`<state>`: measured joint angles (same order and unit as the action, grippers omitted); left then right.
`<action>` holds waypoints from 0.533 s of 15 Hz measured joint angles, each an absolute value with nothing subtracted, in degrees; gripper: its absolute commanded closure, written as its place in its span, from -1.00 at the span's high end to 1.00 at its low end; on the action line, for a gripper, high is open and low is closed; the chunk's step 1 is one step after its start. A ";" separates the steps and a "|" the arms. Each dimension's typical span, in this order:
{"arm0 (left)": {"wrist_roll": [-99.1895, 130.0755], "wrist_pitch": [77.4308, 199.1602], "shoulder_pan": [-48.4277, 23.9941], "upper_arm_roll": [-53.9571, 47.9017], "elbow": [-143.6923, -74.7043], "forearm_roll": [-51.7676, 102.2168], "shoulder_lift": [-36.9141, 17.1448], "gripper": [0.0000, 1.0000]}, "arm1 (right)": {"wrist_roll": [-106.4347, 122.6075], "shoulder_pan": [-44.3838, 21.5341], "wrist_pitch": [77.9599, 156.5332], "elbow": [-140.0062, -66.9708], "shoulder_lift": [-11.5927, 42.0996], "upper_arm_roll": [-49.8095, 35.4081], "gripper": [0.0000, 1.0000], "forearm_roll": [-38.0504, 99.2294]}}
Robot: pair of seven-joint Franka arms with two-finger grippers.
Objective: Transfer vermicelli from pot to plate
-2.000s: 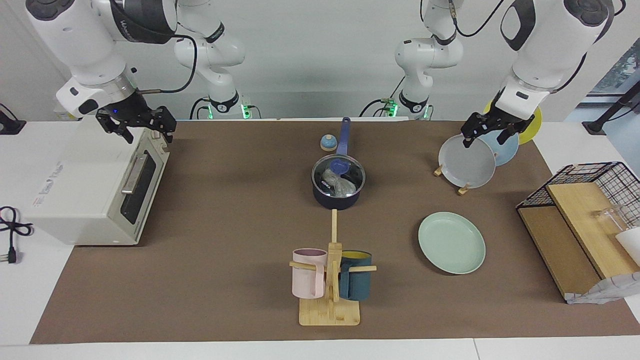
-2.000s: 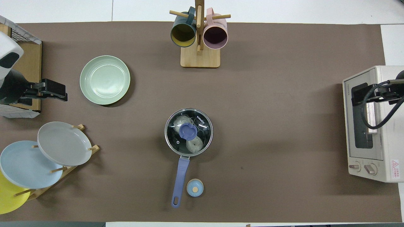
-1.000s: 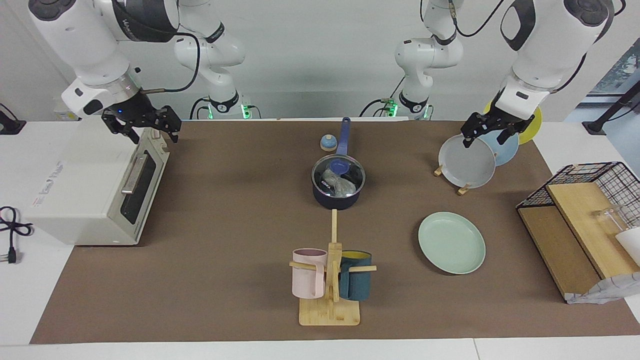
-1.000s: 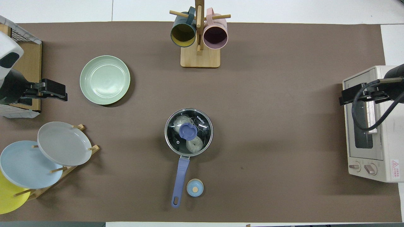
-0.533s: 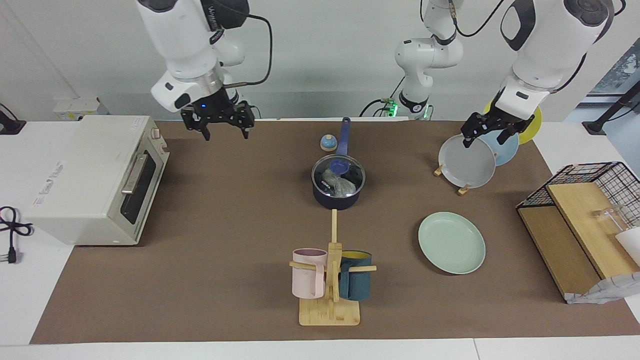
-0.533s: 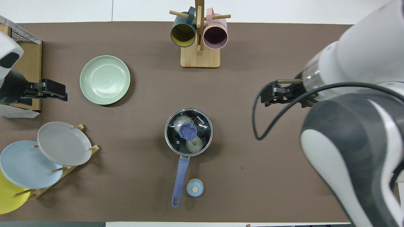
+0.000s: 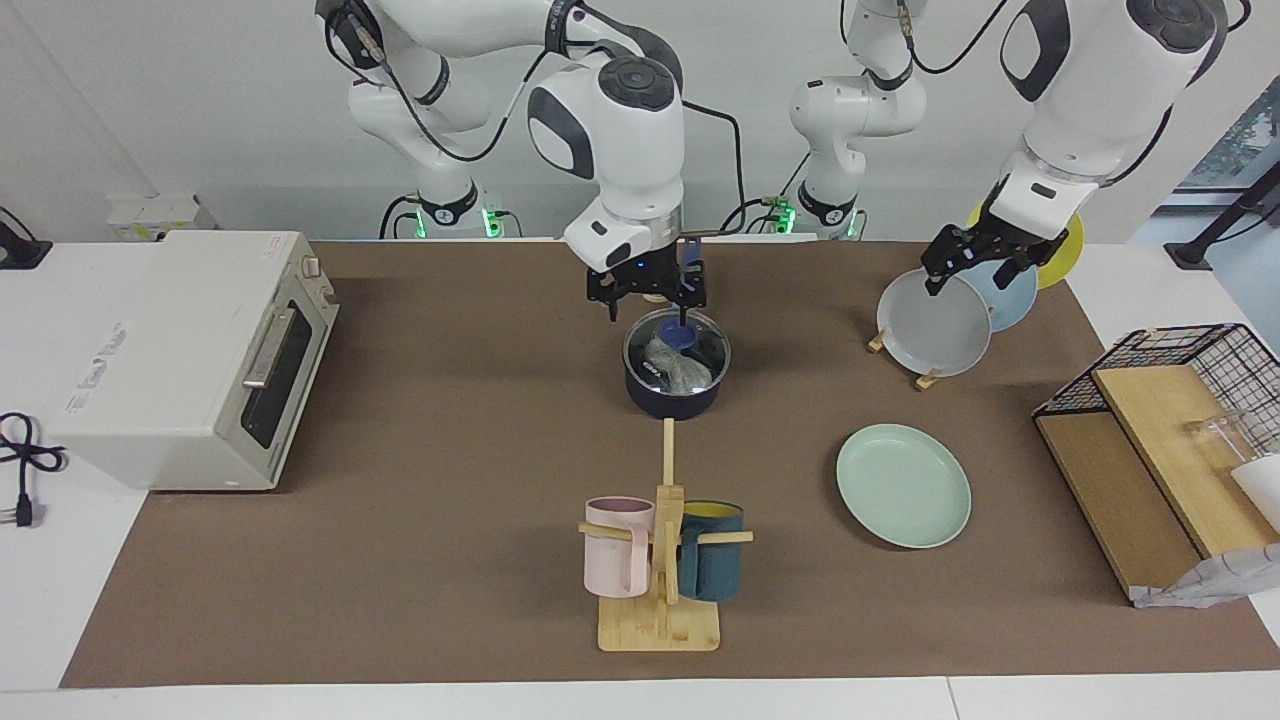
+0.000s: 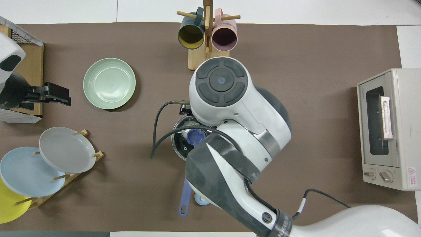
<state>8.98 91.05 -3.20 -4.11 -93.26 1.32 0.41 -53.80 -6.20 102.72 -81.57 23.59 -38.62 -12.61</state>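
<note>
The dark navy pot (image 7: 677, 390) stands mid-table under a glass lid with a blue knob (image 7: 680, 335). Its long blue handle (image 8: 184, 204) points toward the robots. The whitish vermicelli (image 7: 672, 368) lies inside and shows through the lid. My right gripper (image 7: 655, 300) is open and empty, just above the lid. In the overhead view the right arm covers most of the pot (image 8: 177, 144); the knob (image 8: 196, 136) shows. The mint-green plate (image 7: 903, 485) (image 8: 109, 83) lies empty toward the left arm's end. My left gripper (image 7: 975, 268) (image 8: 54, 95) waits open beside the plate rack.
A rack holds a grey plate (image 7: 935, 325), a light blue plate and a yellow plate. A wooden mug stand (image 7: 660, 590) with a pink and a teal mug is farther from the robots than the pot. A toaster oven (image 7: 190, 360) and a wire basket (image 7: 1190, 360) stand at the table's ends.
My right arm has swung from over the toaster oven across the table to just above the pot's lid, gripper still open. The left arm, pot and plate have not moved.
</note>
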 measured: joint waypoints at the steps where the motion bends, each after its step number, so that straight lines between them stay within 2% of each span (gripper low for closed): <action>1: 8.98 91.05 -3.21 -4.21 -93.26 1.32 0.41 1.00 | -54.98 -7.01 103.24 -81.63 24.40 -38.69 1.00 -13.29; 5: 8.98 91.05 -3.22 -4.28 -93.26 1.32 0.41 1.00 | -61.01 -10.47 104.73 -82.52 28.82 -39.29 1.00 -17.98; 8: 8.98 91.05 -3.16 -4.05 -93.26 1.32 0.41 1.00 | -61.52 -10.80 106.38 -84.89 30.07 -39.39 1.00 -19.15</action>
<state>8.98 91.05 -3.16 -4.05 -93.26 1.32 0.41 -61.52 -10.80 106.38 -84.89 30.07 -39.39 -19.15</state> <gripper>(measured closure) 0.000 0.000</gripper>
